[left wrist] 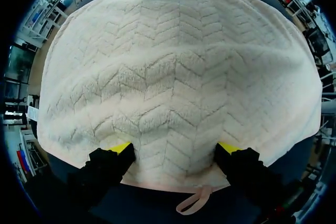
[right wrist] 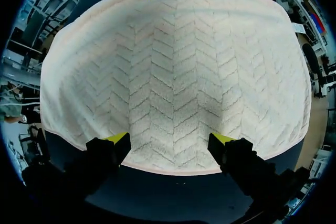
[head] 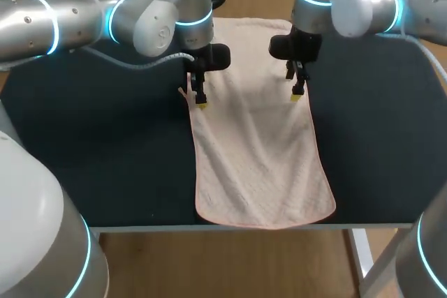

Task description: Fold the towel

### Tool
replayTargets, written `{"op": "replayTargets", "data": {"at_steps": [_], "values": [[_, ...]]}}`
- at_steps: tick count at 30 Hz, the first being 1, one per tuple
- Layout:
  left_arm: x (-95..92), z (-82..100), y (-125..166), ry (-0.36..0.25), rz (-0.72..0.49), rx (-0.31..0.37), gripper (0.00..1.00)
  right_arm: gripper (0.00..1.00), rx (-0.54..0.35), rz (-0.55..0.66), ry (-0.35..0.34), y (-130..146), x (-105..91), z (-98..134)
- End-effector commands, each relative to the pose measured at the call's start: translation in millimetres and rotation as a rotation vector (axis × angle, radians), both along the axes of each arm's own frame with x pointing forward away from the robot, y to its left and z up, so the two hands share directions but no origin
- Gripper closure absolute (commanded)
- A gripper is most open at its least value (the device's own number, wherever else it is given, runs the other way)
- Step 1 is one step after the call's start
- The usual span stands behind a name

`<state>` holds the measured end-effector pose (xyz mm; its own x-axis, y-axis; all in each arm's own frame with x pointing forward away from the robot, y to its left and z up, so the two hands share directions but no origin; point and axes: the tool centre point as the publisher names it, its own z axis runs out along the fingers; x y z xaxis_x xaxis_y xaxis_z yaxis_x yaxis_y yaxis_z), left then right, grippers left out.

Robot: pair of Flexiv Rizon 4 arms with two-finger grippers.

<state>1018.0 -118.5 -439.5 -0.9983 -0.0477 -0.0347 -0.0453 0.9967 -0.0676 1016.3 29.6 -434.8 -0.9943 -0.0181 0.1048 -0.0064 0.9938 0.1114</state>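
A pale pink, herringbone-textured terry towel (head: 258, 158) lay flat and lengthwise on the dark-topped table (head: 105, 151), its near end at the front edge. The left gripper (head: 200, 102) and right gripper (head: 297, 94) stood at opposite long edges, fingers spread, grasping nothing. Uneven pinches would probably bunch the cloth and skew the fold.

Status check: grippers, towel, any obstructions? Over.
Left gripper open on towel, left edge. Right gripper open, right edge. Towel flat, unfolded. No obstruction seen.
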Motion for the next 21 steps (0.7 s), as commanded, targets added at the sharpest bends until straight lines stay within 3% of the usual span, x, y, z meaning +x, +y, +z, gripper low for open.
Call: {"op": "replayTargets", "data": {"at_steps": [1,9,10,11,12,13,14,21], "values": [[5.2,-7.2,1,0.007,-0.005,0.003,0.0,0.0,-0.001,0.001,0.013,2,9.5,-12],[4.6,-8.0,0,0.016,-0.016,0.002,0.0,0.0,-0.012,0.024,0.011,3,9.8,-16],[4.2,-8.3,0,0.016,-0.017,0.002,0.17,0.0,-0.013,0.024,0.012,3,8.6,-16],[3.7,-8.7,0,0.016,-0.018,0.002,0.5,0.0,-0.013,0.025,0.013,3,7.4,-16],[3.0,-9.2,-1,0.017,-0.019,0.001,0.7,0.0,-0.017,0.026,0.012,3,6.0,-16],[2.4,-9.7,-1,0.017,-0.021,0.001,1.0,0.76,-0.02,0.027,0.011,4,4.6,-16],[1.9,-10.0,-1,0.018,-0.022,0.002,1.0,1.0,-0.021,0.028,0.009,4,3.1,-15],[-3.5,-5.1,1,0.015,-0.016,-0.004,1.0,1.0,-0.023,0.013,-0.004,0,-7.2,-6]]}}
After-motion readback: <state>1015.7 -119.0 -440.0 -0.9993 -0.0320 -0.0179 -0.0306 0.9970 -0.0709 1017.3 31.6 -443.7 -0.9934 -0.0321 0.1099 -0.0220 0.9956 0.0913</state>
